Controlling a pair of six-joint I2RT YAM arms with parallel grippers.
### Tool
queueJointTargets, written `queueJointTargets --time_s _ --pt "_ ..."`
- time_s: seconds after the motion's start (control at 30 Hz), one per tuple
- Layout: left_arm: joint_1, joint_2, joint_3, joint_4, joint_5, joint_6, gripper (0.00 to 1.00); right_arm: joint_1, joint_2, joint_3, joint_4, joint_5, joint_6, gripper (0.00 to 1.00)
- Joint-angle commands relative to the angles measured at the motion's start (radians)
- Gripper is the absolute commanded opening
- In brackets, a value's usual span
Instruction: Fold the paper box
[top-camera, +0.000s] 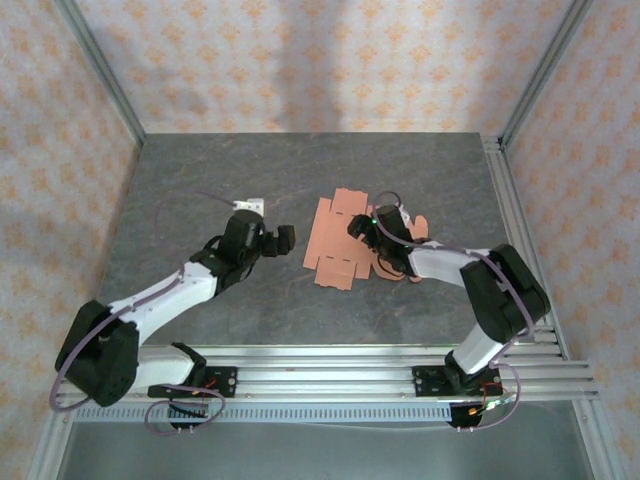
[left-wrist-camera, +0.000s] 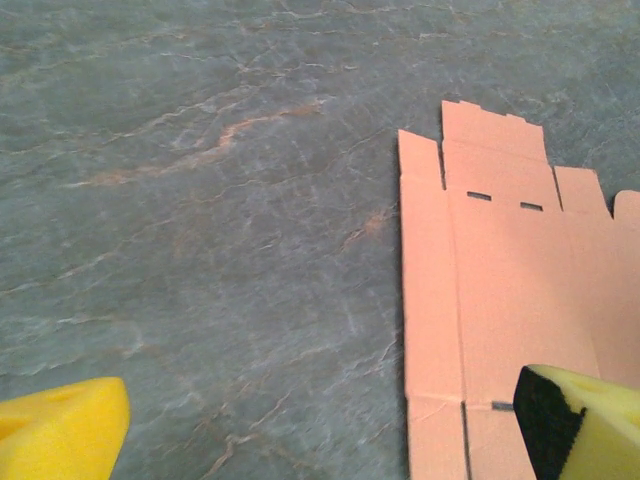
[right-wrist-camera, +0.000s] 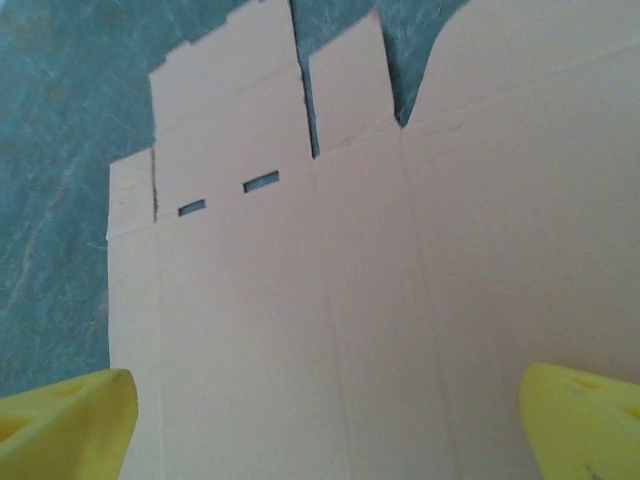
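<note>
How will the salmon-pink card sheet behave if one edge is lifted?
The salmon-pink card sheet looks thin, so it probably flops and bends at its crease lines. Lying flat on the smooth grey table, it may slide when pushed.

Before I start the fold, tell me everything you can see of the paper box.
The paper box is a flat, unfolded die-cut sheet of thin salmon-pink card, lying on the grey stone-look table near its middle. It has crease lines, two small slots near one end, narrow tabs and rounded flaps at the edges. No panel is raised. The right hand hangs open over it, the left hand open beside its left edge; whether the right hand touches it cannot be told.
</note>
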Motion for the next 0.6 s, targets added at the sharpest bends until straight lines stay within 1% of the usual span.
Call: queueJointTargets --time_s 0.0,0.07,0.13,0.2,0.27,0.33,0.37,0.43,0.47,0.57 --pt "-0.014 0.070 0.082 -0.017 0.064 -0.041 0.99 0.001 -0.127 -0.056 -0.078 0.113 -0.056 0.97" --pt "-0.034 0.116 0.125 -0.023 0.087 -0.052 0.99 -0.011 -0.177 -0.076 -0.127 0.140 -0.094 0.97" --pt "-0.073 0.162 0.178 -0.052 0.070 -0.080 0.96 -0.042 -0.207 -0.070 -0.187 0.136 -0.149 0.97" --pt "-0.125 0.187 0.206 -0.068 0.021 -0.116 0.94 -0.080 -0.209 -0.048 -0.237 0.098 -0.200 0.97" --pt "-0.178 0.214 0.218 -0.056 0.027 -0.145 0.91 -0.129 -0.183 -0.015 -0.271 0.042 -0.252 0.97" --pt "-0.227 0.258 0.251 -0.077 0.043 -0.204 0.82 -0.183 -0.121 0.025 -0.291 -0.027 -0.292 0.96" --pt "-0.248 0.278 0.264 -0.083 0.047 -0.225 0.76 -0.202 -0.090 0.048 -0.307 -0.053 -0.303 0.96" --pt "-0.302 0.320 0.282 -0.083 0.037 -0.271 0.56 -0.235 -0.016 0.106 -0.341 -0.078 -0.322 0.95" --pt "-0.318 0.337 0.285 -0.068 0.041 -0.285 0.51 -0.244 0.008 0.123 -0.345 -0.079 -0.325 0.95" --pt "-0.355 0.398 0.296 -0.038 0.069 -0.344 0.50 -0.259 0.068 0.165 -0.338 -0.107 -0.337 0.94"
